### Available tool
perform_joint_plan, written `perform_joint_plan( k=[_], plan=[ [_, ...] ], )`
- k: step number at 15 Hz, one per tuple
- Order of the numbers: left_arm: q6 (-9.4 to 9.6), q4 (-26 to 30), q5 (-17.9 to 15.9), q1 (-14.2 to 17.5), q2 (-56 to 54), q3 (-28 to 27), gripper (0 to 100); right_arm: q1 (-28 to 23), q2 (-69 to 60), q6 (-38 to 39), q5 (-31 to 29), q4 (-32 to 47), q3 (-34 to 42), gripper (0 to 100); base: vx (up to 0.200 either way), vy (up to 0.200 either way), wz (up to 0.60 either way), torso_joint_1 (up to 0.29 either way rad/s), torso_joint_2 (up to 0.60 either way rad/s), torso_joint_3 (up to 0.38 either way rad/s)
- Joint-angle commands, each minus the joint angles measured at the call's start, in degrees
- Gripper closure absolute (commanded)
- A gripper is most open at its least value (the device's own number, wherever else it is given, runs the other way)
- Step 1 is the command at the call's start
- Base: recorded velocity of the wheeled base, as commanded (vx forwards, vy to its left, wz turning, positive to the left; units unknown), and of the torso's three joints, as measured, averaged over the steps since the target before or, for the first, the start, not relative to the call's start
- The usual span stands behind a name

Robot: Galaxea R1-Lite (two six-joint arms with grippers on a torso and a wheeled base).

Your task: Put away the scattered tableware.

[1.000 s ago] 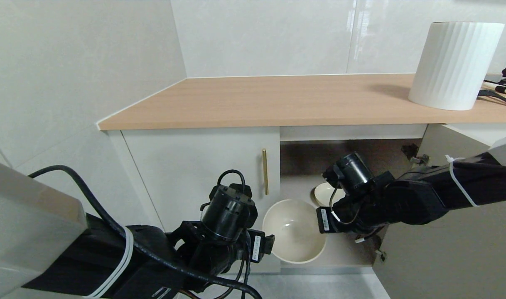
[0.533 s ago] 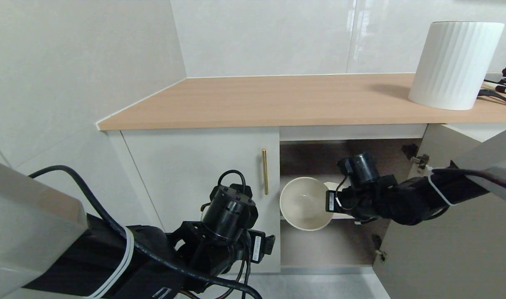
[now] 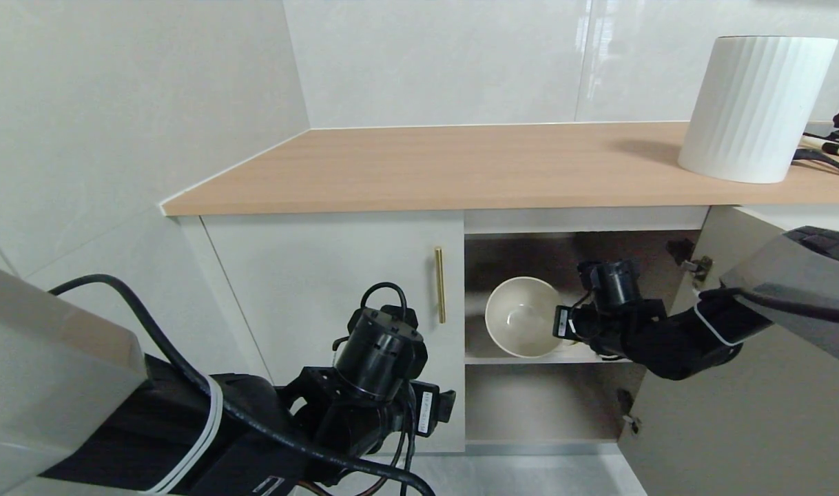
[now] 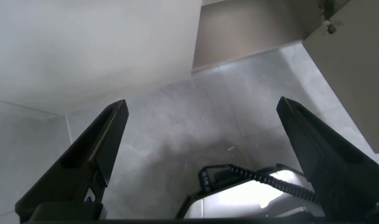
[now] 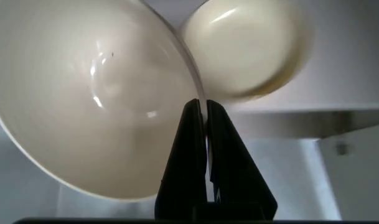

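Observation:
A cream bowl (image 3: 523, 317) hangs tilted on its side just above the middle shelf (image 3: 502, 359) of the open cabinet. My right gripper (image 3: 561, 324) is shut on its rim; in the right wrist view the rim sits pinched in that gripper (image 5: 206, 109), with the bowl's inside (image 5: 96, 93) facing the camera. A second cream dish (image 5: 245, 46) rests on the shelf behind it. My left gripper (image 4: 201, 112) is open and holds nothing, low in front of the closed left door, over the grey floor (image 4: 177, 137).
The closed left door (image 3: 337, 289) has a gold handle (image 3: 439, 284). The right door (image 3: 736, 399) stands swung open beside my right arm. On the wooden counter (image 3: 461, 165) stand a white ribbed cylinder (image 3: 757, 107) and some utensils (image 3: 833, 145) at the far right.
My right arm carried the bowl from the front of the cabinet deeper inside, to the middle shelf. The left arm has not moved.

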Motion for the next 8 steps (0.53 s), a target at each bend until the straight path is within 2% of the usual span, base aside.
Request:
perform_joint_plan(
  k=[1, 8],
  plan=[
    [-0.01, -0.01, 0.04, 0.01, 0.12, 0.0, 0, -1.36, 1.96, 0.03, -0.61, 0.12, -1.76, 100, 0.0, 0.0, 0.0, 0.0, 0.0, 0.0],
    [-0.1, -0.01, 0.04, 0.01, 0.12, 0.0, 0, -4.97, 6.62, 0.12, -2.54, 0.56, -7.3, 100, 0.0, 0.0, 0.0, 0.0, 0.0, 0.0]
  ],
)
